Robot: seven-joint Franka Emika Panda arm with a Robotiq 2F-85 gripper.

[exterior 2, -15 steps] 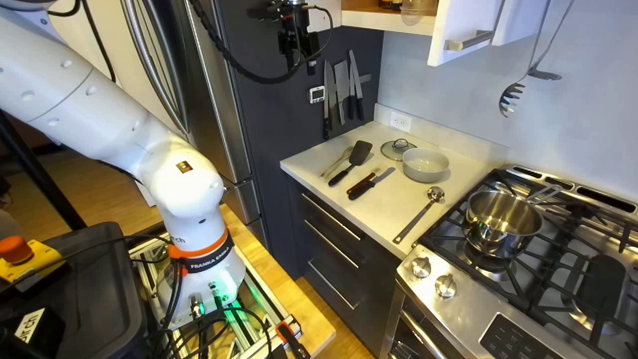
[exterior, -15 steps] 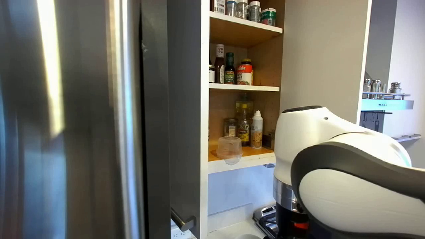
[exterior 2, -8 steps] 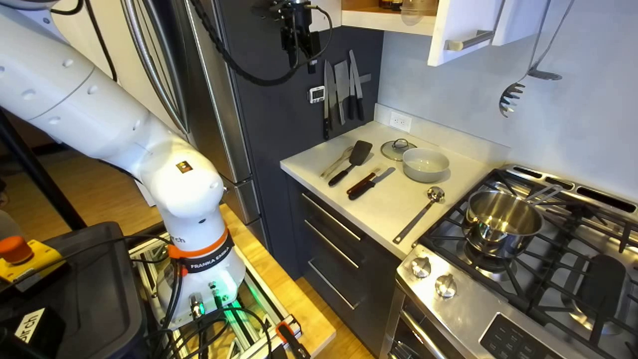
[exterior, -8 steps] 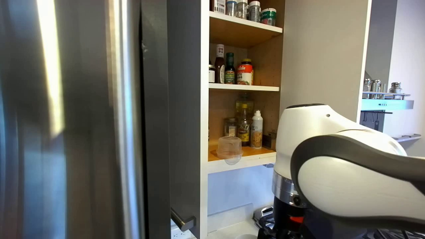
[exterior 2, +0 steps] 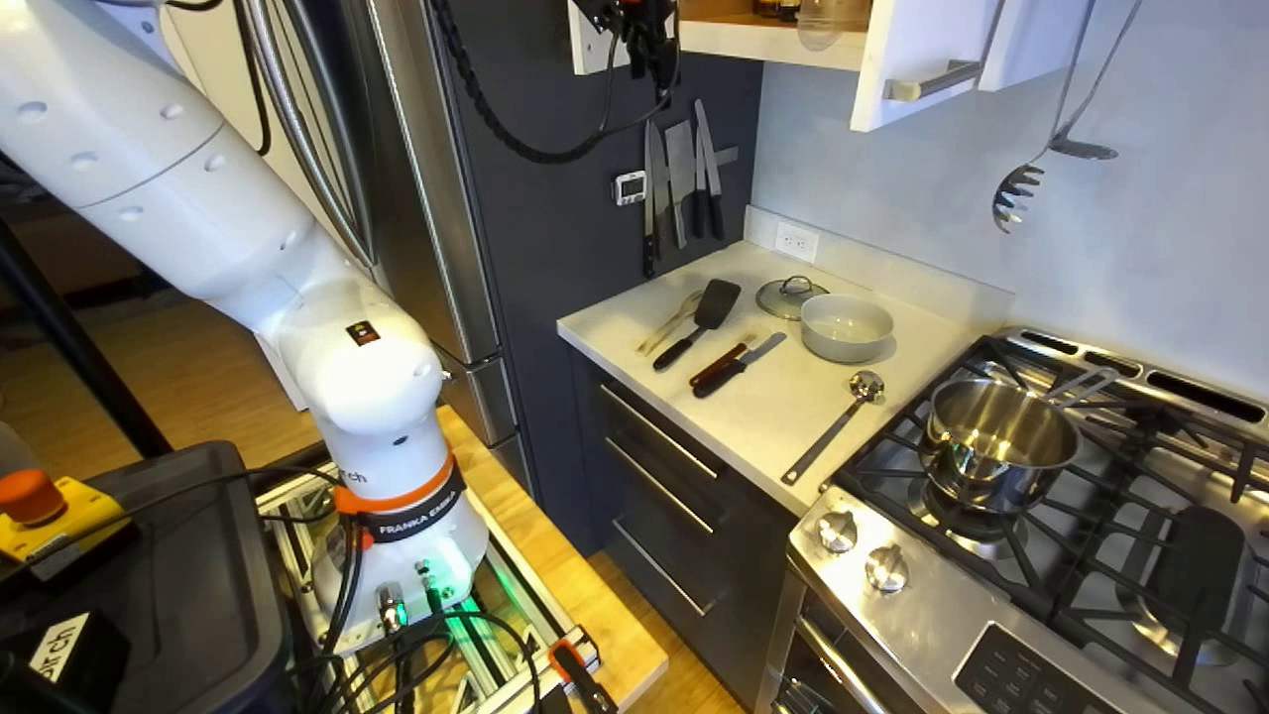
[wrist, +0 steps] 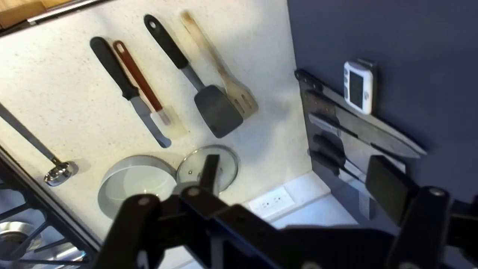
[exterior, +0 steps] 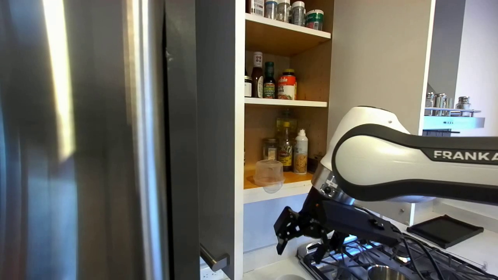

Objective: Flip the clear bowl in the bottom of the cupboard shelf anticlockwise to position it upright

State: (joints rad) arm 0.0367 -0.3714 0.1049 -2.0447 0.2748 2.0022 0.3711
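The clear bowl (exterior: 268, 173) stands at the front of the lowest cupboard shelf (exterior: 301, 179). Its domed side faces up, and a rounded clear part hangs over the white front edge. In an exterior view only its lower part shows (exterior 2: 831, 22) at the top edge. My gripper (exterior: 299, 251) is below the shelf, lower and to the right of the bowl there, apart from it. In the wrist view my gripper (wrist: 297, 183) is open, with its fingers wide apart and nothing between them. The bowl is out of the wrist view.
Bottles (exterior: 286, 149) and a white spray can (exterior: 300, 151) stand behind the bowl. An open cupboard door (exterior 2: 927, 59) hangs beside the shelf. Below are a grey bowl (exterior 2: 846, 327), a glass lid (exterior 2: 791, 297), utensils and a pot (exterior 2: 999, 446). Knives (exterior 2: 684, 178) hang on the dark panel.
The arm has lifted and tilted, and the gripper has swung into sight below the shelf. In an exterior view it has moved up and right. The bowl has not moved.
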